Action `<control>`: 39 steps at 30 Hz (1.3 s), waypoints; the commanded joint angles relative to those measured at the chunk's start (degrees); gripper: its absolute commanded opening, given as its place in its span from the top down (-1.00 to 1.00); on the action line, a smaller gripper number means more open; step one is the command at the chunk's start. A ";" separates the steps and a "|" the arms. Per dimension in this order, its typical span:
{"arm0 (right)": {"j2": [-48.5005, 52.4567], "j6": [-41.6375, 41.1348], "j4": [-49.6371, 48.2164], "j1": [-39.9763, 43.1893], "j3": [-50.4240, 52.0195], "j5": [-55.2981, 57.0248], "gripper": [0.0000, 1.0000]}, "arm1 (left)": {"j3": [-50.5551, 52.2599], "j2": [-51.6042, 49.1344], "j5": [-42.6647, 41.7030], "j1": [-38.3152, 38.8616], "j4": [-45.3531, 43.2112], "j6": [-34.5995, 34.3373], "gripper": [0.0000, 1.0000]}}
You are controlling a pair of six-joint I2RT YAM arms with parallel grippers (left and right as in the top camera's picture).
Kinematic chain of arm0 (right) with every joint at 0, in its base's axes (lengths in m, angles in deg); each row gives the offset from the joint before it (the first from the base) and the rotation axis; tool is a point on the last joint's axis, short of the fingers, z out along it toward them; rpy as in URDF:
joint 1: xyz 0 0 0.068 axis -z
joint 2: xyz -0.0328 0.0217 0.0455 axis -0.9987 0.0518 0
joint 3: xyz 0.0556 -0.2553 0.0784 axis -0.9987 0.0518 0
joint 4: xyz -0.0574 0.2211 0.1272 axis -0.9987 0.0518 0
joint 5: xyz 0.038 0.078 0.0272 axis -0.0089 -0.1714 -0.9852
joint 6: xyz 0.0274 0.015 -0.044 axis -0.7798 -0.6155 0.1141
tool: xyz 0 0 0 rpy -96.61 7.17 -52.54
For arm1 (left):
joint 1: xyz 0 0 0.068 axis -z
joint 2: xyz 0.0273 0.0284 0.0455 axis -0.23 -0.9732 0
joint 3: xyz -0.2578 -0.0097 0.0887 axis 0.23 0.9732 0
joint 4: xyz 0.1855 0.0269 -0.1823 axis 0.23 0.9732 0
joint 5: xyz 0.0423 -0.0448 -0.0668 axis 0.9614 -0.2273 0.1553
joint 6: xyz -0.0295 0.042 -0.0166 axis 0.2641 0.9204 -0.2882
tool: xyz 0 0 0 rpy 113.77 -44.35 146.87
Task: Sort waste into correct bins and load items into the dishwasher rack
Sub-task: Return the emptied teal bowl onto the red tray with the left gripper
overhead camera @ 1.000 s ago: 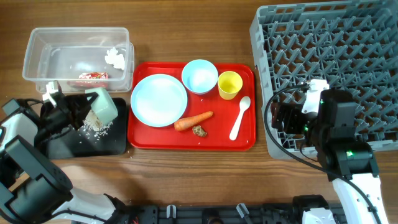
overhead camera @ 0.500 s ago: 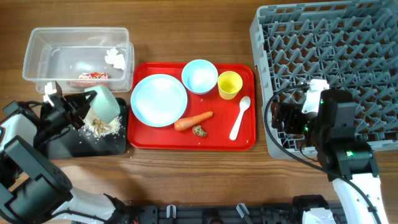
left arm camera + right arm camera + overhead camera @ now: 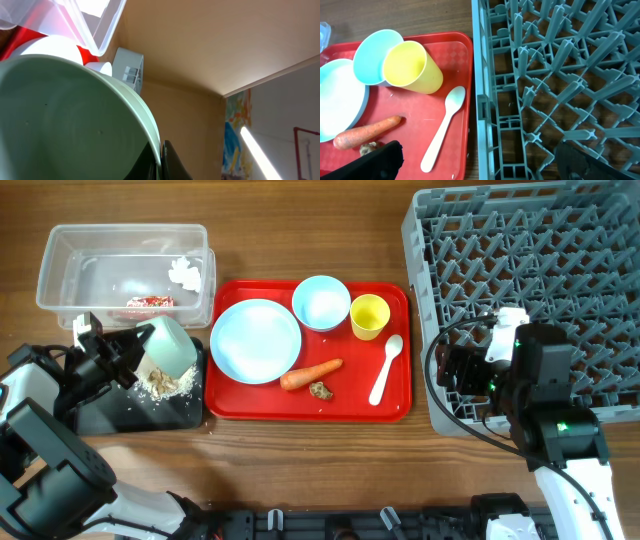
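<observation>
mint cup (image 3: 168,345) clamped in the left gripper (image 3: 128,358) could scatter crumbs (image 3: 165,383) past the black tray (image 3: 110,412) beneath its jaws if swung; right gripper (image 3: 452,370) gapes empty.

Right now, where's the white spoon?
Overhead, the white spoon lies on the red tray near its right edge, below the yellow cup, beside the grey rack.

— What does the black-and-white right arm (image 3: 540,410) look like?
— Boxy black housing, white lower link, a small green light (image 3: 562,427), and a thin black cable (image 3: 432,360) looping alongside. The right gripper (image 3: 486,161) has blunt matte-black fingers (image 3: 375,161).
— And the left arm (image 3: 45,445)?
— Rounded black joints, white shells.
</observation>
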State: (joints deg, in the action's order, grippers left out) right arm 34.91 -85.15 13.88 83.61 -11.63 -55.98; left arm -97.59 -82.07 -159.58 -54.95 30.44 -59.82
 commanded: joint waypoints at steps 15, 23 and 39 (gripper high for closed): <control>0.15 0.79 0.52 0.07 -1.49 0.52 -0.99 | -0.52 -0.33 -3.78 -2.62 0.31 -6.34 0.92; 0.15 0.76 0.50 0.07 -1.49 0.55 -0.99 | -0.55 -0.20 -3.74 -2.29 0.17 -4.81 0.92; 0.15 0.79 0.50 0.07 -1.49 0.52 -1.00 | -3.93 19.71 25.62 10.25 -2.45 4.94 0.92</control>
State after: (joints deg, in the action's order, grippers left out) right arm 34.91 -85.13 14.34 83.61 -11.63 -56.00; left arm -99.14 -68.71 -145.20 -50.07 29.94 -54.77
